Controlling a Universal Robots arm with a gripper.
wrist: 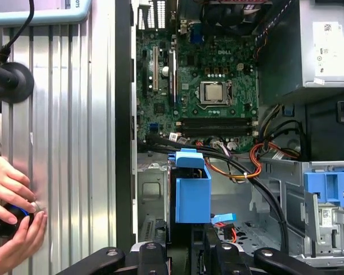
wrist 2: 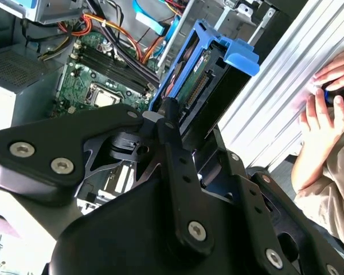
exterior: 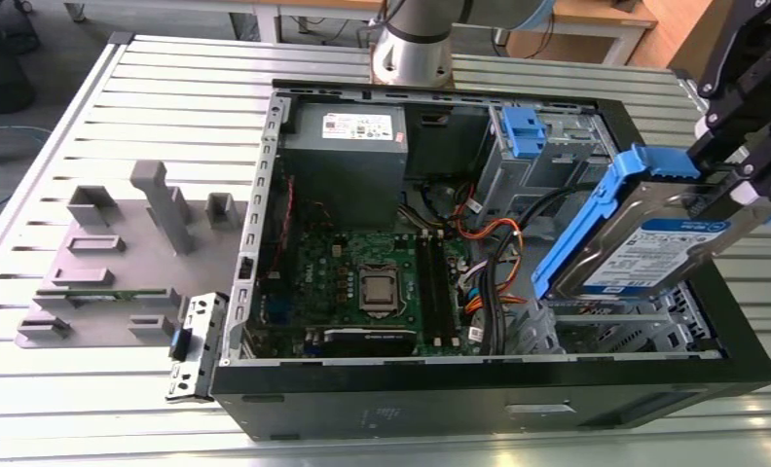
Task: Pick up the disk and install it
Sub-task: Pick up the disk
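**Disk held tilted over open computer case**

The disk (exterior: 645, 243) hangs tilted above the near corner of the case (exterior: 490, 384) on the exterior view's right, over the drive bay and not seated. The gripper (exterior: 734, 193) pinches its upper end, fingers closed on it. The exterior view gives the blue-and-white label. The second wrist view gives the connector (wrist 2: 198, 86). The first wrist view looks down the blue rail (wrist: 192, 192), with the motherboard (wrist: 200, 86) beyond. In the first wrist view a person's hand (wrist: 11, 189) rests at the edge of the table (exterior: 165, 88).
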